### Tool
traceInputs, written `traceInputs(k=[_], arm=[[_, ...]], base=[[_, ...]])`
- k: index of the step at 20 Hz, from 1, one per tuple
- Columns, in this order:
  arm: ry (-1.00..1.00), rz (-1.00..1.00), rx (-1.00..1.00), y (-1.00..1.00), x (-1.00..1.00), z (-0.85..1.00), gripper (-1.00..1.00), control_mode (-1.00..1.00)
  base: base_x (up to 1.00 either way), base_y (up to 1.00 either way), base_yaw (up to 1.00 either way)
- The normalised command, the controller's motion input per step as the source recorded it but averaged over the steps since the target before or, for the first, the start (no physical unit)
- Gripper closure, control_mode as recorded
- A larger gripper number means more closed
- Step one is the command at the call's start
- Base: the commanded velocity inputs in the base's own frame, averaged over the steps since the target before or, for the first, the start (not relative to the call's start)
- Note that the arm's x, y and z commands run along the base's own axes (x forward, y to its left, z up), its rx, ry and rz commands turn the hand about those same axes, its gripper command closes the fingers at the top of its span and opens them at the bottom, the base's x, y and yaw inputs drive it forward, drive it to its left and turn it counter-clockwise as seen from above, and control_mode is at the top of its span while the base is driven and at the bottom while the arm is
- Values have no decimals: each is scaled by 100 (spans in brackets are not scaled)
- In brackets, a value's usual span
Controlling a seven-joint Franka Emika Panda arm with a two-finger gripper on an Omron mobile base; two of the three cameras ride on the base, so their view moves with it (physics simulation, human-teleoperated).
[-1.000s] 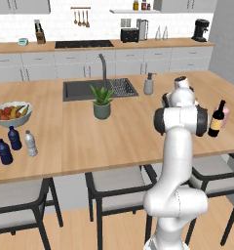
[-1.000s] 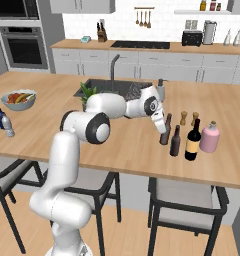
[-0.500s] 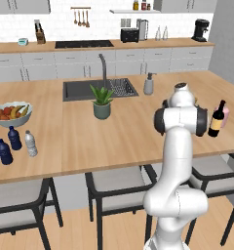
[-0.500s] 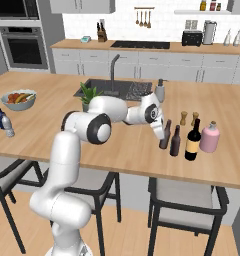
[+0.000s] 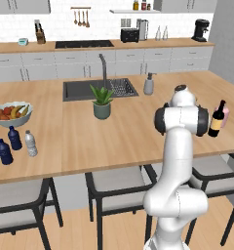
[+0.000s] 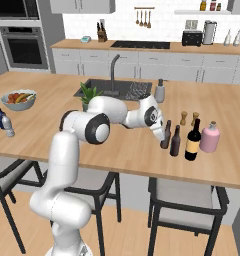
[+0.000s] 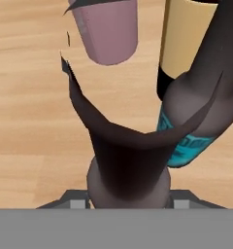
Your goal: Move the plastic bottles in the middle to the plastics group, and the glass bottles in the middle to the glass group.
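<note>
Two slim dark beer-type bottles stand side by side on the wooden table (image 6: 142, 155) at its right end in the right base view: the nearer slim bottle (image 6: 166, 135) has the tool (image 6: 161, 138) closed around it, its fingers clamped on the glass high up the bottle, while the second slim bottle (image 6: 175, 141) stands free just beside it at about 4 o'clock. In the hand view the gripped bottle's dark neck rises straight up the middle, with the second one, showing a teal label, close at 2 o'clock. Two larger bottles form the glass group just beyond: one dark wine bottle (image 6: 193, 140) with a yellowish label and one pale pink bottle (image 6: 210, 137), touching or nearly so, at 3 o'clock from the slim pair. Two small wooden shakers (image 6: 183, 118) stand behind them. At the far left end of the table, seen from the left base view, two squat dark blue bottles (image 5: 5, 152) stand near one small clear bottle (image 5: 30, 143), which sits at 3 o'clock of them, all three just in front of one fruit bowl (image 5: 11, 113). One potted plant (image 5: 102, 101) stands by the sink (image 5: 97, 89) at mid-table.
</note>
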Motion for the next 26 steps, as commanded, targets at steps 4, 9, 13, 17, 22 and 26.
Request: traceInputs(k=[4, 9, 13, 17, 22, 26], arm=[[-3, 0, -3, 0, 0, -5, 100, -100], [0, 0, 0, 0, 0, 0, 100, -100], [0, 0, 0, 0, 0, 0, -100, -100], [0, 0, 0, 0, 0, 0, -100, -100], [0, 0, 0, 0, 0, 0, -100, -100], [0, 0, 0, 0, 0, 0, -100, -100]], base=[[0, 0, 0], [0, 0, 0], [0, 0, 0], [0, 0, 0], [0, 0, 0], [0, 0, 0]])
